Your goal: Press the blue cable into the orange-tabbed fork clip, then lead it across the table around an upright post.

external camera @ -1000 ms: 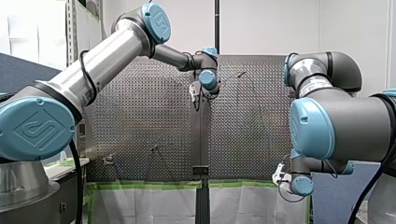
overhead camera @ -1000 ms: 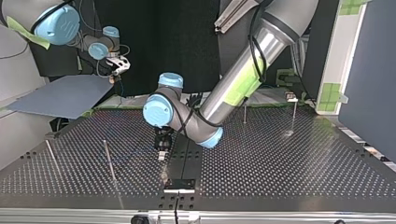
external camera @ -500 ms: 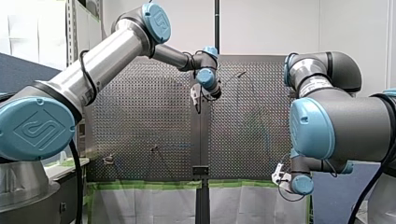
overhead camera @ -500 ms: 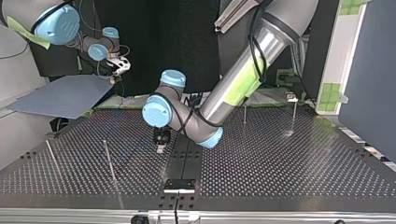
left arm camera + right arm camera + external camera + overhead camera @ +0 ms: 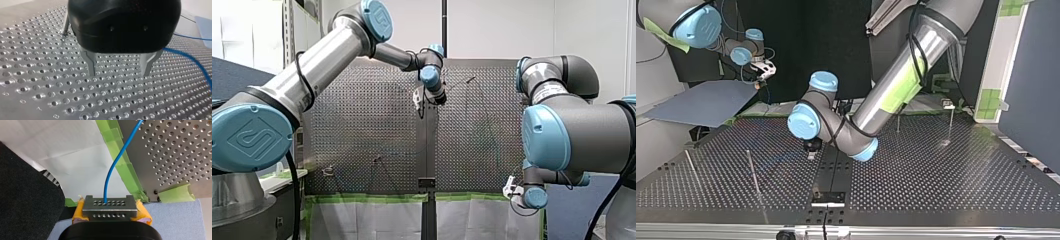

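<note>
Plainly, in the right wrist view my right tool (image 5: 110, 206) has its yellow pads (image 5: 142, 213) drawn together on the blue cable (image 5: 117, 160). The cable rises from the grip in a soft bow, passes over the green tape (image 5: 120, 152) and runs onto the bench (image 5: 175, 152). The tool itself sits off the bench edge, above white paper and a blue-grey sheet.

In the left wrist view my left tool (image 5: 118, 72) hovers over the perforated plate with its metal fingers apart and nothing between them. The cable lies on the plate well off to one side, and a thin post (image 5: 66, 23) stands behind.

The front view shows both arms, the left reaching to the bench's middle and the right low at the near edge.

The top view shows several slim upright posts (image 5: 752, 172) across the bench, with dark curtain behind. I cannot pick out the orange-tabbed clip in any view.

The cable looks thin, light and limp, with a smooth jacket that may slide through a grip. I would take it close to the stretch to be seated, since a long free span would sag and wander. The plate is hard and glossy and would hold the cable little, so the cable needs tension.
</note>
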Motion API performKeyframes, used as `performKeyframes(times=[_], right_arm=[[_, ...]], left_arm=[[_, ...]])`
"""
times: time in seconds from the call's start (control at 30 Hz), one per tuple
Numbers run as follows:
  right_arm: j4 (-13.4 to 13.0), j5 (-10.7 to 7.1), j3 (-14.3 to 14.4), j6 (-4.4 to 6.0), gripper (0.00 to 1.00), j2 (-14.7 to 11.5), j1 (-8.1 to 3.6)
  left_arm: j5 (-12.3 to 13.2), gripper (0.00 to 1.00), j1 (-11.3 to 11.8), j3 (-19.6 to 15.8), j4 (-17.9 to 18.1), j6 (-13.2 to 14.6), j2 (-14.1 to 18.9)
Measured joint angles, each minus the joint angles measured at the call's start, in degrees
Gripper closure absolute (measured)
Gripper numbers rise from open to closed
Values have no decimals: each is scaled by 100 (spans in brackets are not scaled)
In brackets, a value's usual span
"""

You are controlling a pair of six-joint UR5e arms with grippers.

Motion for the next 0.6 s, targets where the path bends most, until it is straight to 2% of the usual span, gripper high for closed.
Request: performKeyframes(times=[0.27, 0.6], right_arm=[[2, -8, -2, -6, 100, -2, 2], [10, -11, -2, -11, 100, 0, 21]], left_arm=[[4, 0, -53, -4, -381, -13, 67], [42, 0, -126, -8, -855, -24, 169]])
